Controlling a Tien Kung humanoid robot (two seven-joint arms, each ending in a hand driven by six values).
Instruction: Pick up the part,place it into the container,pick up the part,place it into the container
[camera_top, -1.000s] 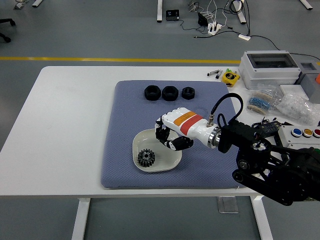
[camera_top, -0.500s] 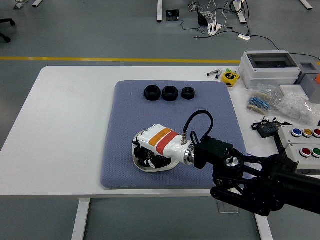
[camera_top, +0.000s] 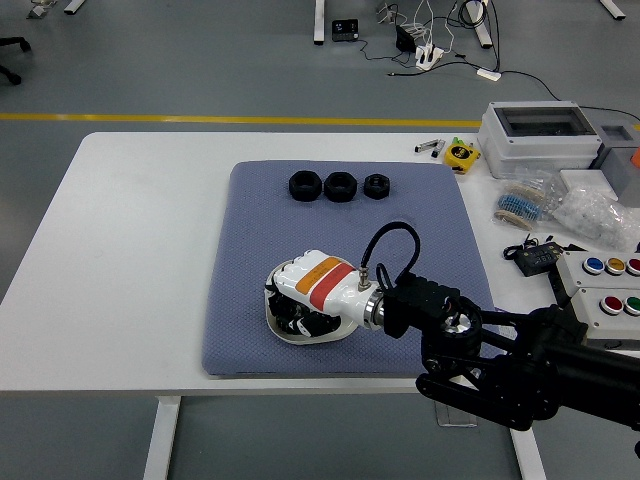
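My right hand (camera_top: 300, 316), white-backed with a red and orange band, reaches from the lower right down into the white bowl (camera_top: 269, 303) on the blue mat (camera_top: 410, 230). Its dark fingers (camera_top: 290, 312) are curled inside the bowl, closed over the metal gear that lies there. The hand hides nearly all of the gear. Three black nuts lie in a row at the mat's far edge: a large one (camera_top: 304, 185), a second large one (camera_top: 340, 185) and a smaller one (camera_top: 376, 184). My left arm is out of view.
At the table's right stand a grey lidded box (camera_top: 540, 135), a yellow tape measure (camera_top: 461, 155), bags of small parts (camera_top: 590, 210), a black device (camera_top: 540, 257) and a button box (camera_top: 605, 285). The white table (camera_top: 140, 250) is bare on its left.
A second ago my right hand hovered above the bowl's right side with the gear showing. It moved down and left into the bowl and covered the gear. It has barely moved in the last half second.
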